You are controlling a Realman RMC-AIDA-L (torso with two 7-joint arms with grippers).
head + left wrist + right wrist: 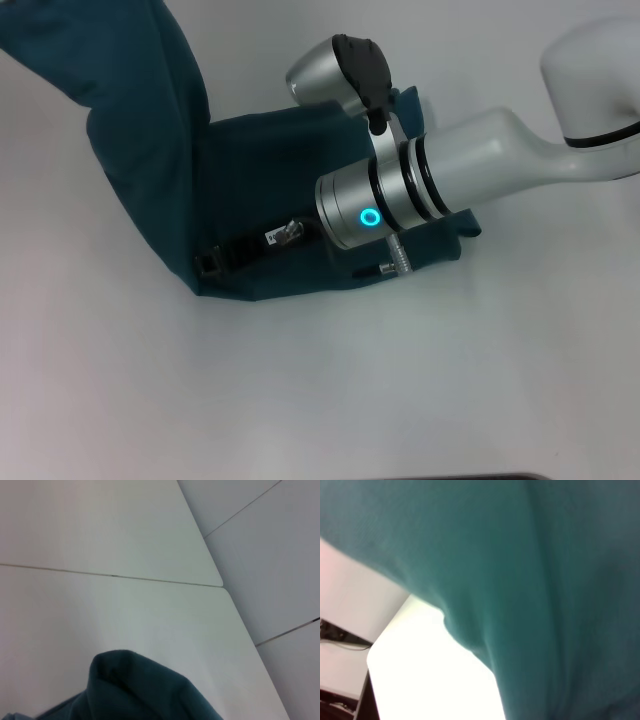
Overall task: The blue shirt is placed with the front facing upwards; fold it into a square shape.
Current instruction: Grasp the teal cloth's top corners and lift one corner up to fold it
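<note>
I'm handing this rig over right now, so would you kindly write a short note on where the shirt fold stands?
Right hand: low over the middle of the blue shirt, its arm lying across the cloth; the fingers are hidden, so I cannot tell its state.
Left hand: out of view. Its wrist camera shows a raised bunch of the shirt close by, over the white table.
Shirt: partly folded. The left part lifts off the table toward the head view's upper left corner; the rest lies flat under the right arm.
Done: some folding seems started.
Left: lay the lifted part down, then square it up; it is not square yet.
</note>
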